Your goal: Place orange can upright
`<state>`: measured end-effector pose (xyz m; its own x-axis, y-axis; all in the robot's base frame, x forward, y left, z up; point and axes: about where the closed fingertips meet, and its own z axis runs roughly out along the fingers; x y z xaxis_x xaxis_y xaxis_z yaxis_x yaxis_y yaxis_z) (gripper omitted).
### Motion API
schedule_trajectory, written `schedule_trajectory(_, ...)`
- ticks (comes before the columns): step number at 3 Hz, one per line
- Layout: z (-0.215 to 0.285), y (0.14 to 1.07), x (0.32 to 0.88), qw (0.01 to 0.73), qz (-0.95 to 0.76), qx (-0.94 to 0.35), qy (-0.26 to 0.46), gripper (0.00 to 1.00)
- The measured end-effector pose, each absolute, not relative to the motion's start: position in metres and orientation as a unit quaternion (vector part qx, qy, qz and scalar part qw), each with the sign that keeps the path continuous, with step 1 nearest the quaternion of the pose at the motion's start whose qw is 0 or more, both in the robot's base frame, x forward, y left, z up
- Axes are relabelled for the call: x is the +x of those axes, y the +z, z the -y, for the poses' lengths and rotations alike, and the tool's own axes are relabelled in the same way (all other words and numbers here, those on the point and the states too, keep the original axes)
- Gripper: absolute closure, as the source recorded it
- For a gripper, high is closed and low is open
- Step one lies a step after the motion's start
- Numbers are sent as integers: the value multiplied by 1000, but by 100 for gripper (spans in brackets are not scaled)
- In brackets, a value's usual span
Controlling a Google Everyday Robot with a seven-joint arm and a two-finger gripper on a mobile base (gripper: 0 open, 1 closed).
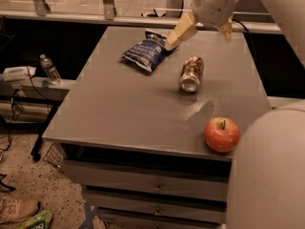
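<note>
The orange can (191,73) lies on its side in the middle-right of the grey table (119,113), its silver end facing the front. My gripper (202,32) hangs above the table's far edge, behind the can and apart from it. It is open and empty: one tan finger (180,31) points down-left toward the chip bag, and the other finger (225,30) is on the right.
A blue crinkled chip bag (148,51) lies at the back, left of the can. A red apple (222,134) sits near the front right edge. My arm's pale body (267,175) fills the lower right. A water bottle (49,69) stands on a low shelf at the left.
</note>
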<state>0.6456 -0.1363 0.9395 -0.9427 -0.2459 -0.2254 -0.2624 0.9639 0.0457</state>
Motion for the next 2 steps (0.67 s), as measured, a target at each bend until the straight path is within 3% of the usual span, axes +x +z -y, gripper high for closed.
schedule_trajectory(2, 135, 910, 660, 89, -992, -34, 85, 0)
